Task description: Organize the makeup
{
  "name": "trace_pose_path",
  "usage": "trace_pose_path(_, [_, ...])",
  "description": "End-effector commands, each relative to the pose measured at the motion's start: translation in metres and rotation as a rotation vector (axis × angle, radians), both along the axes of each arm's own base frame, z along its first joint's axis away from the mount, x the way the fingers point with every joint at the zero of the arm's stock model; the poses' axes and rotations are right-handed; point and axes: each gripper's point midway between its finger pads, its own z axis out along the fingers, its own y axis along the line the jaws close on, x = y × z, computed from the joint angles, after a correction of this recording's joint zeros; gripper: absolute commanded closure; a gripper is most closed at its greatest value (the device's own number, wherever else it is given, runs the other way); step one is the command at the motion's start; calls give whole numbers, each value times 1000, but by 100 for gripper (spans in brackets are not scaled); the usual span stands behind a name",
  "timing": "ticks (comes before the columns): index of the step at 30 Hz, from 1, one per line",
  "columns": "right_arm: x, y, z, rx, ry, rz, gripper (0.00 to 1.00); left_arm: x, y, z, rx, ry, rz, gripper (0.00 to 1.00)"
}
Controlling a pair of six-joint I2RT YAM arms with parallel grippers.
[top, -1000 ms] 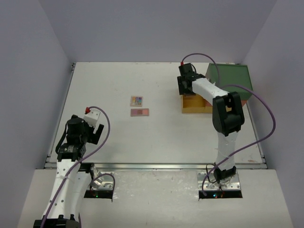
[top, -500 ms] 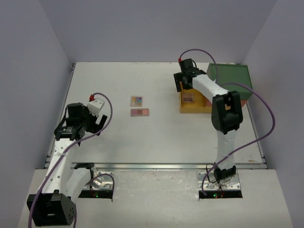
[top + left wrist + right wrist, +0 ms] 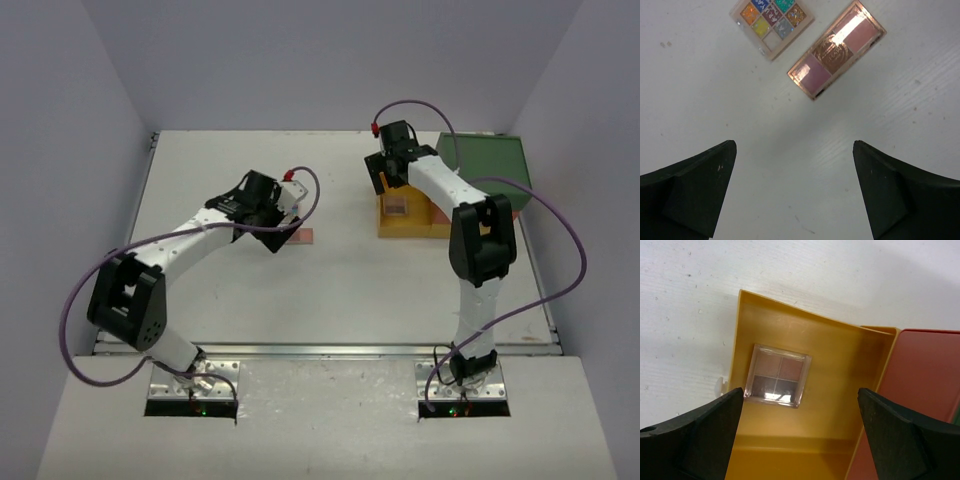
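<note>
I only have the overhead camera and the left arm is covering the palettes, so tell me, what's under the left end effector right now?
Observer: The left wrist view shows the multicoloured palette and the pink palette flat on the table, side by side, not touching.
Operator: Is either one between the fingers?
Observer: No. The left end effector is open, and both palettes lie ahead of it.
Operator: And the yellow drawer?
Observer: The right wrist view shows a clear-lidded four-pan palette lying flat on the floor of the yellow drawer, near one side wall, below the open right end effector.
</note>
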Motion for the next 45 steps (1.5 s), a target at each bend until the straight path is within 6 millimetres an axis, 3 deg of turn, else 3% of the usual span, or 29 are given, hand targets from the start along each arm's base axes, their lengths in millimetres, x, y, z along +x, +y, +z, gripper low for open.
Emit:
trace_pose_path(1, [2,-5,47,-7,-98,16,3,52,-12,2,-26,-46,137,0])
trace_pose_path(4, [-4,0,50,44,-103,8,3,79,-24,-12,-62,-29,218,0])
trace_pose_path(6, [-8,3,52,75,-113,2,3,95,-31,-35,-63,5,264,0])
trace_pose_path(9, [-13,3,59,105,-134,-19,3,111,-41,-50,-89,30,308,0])
trace_pose_path(14, [-18,2,62,123,-153,-40,3,112,-42,-91,-109,117,390,0])
trace_pose_path(19, [-25,9,57,174,-147,-30,3,118,-23,-108,-126,141,501,0])
trace_pose_path(22, [-29,11,56,192,-143,-30,3,111,-22,-116,-120,168,501,4])
trace_pose_path(29, [-34,15,65,227,-158,-29,3,89,-22,-134,-111,245,491,30])
trace_pose_path(33, [-39,20,71,256,-168,-22,3,84,-26,-141,-122,280,479,62])
trace_pose_path(37, [-51,29,79,290,-168,5,3,80,-33,-142,-154,306,447,82])
trace_pose_path(39, [-59,42,84,352,-161,50,3,78,-38,-138,-184,321,409,97])
trace_pose_path(45, [-81,83,112,565,-147,218,3,83,-50,-108,-270,294,291,100])
